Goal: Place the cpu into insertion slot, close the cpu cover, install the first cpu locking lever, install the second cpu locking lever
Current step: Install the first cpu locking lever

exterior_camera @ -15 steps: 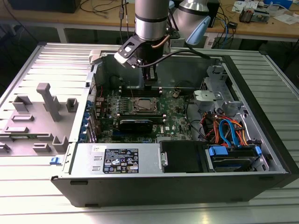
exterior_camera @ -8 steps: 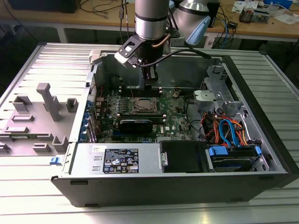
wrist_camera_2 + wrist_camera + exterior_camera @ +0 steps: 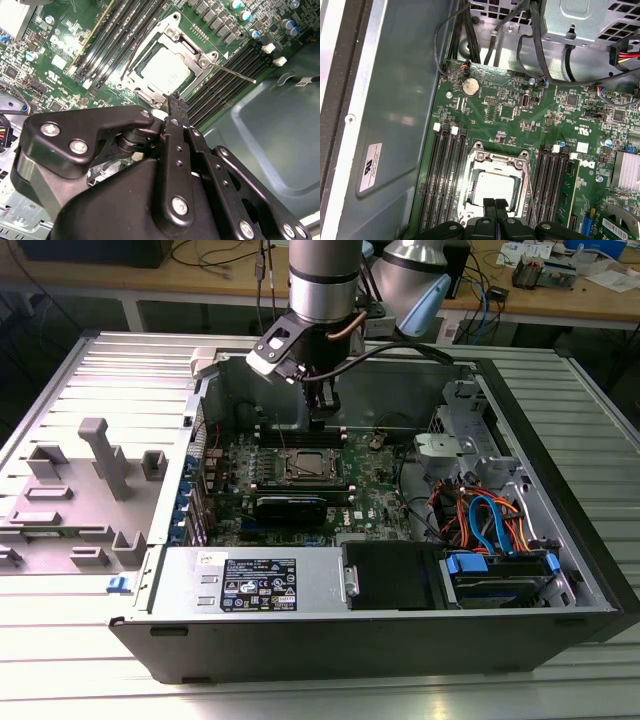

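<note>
Fixtures of grey plastic (image 3: 95,465) stand at the exterior view's left on the ribbed aluminium bench (image 3: 60,670), well apart from the work. Next along lies the open black and silver computer case (image 3: 330,640), with the green circuit board (image 3: 385,485) flat on its floor.

Near the middle of that board sits the square, dark-framed insertion slot (image 3: 303,466). The flat square cpu with its silver-grey metal top (image 3: 167,70) is already seated in it. The thin dull-metal cpu cover (image 3: 499,157), a frame with a square window, appears to lie down around the chip, so the first two steps look done.

The grey robot arm (image 3: 322,280) hangs over the slot. Its jaws are clenched, the black fingertips (image 3: 490,206) pressed together with nothing between them, just beside the slot's near edge in both wrist views.

The levers look unfinished. In the second wrist view one thin wire locking lever (image 3: 232,71) juts out over the long black memory slots (image 3: 220,82), its free end apparently unhooked. A second thin wire (image 3: 134,47) runs along the opposite side of the frame, and I cannot tell whether it is latched.

At the exterior view's right, orange and blue cables (image 3: 490,520) coil by the drive bay, clear of the arm.
</note>
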Robot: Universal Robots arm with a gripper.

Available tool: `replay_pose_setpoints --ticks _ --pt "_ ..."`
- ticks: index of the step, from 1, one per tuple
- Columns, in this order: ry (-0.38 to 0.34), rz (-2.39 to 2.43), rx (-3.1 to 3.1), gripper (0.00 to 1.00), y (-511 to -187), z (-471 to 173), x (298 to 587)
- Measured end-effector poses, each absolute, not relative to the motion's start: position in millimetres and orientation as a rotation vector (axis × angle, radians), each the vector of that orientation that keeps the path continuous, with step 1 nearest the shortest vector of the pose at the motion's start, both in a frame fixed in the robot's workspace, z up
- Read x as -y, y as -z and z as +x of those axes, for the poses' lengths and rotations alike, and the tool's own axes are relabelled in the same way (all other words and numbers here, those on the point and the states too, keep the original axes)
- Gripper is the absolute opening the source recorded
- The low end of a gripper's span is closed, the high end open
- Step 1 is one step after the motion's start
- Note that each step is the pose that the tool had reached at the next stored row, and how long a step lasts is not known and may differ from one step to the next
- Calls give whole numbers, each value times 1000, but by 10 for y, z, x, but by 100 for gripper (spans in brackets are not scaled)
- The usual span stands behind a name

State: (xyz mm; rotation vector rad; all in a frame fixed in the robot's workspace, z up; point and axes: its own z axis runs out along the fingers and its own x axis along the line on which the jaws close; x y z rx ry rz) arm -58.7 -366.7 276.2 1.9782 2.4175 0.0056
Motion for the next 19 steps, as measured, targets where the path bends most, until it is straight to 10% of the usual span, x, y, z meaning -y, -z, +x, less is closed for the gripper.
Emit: replay_pose_setpoints --ticks 19 --pt "-6 1936 -2451 11 -2762 -587 3654"
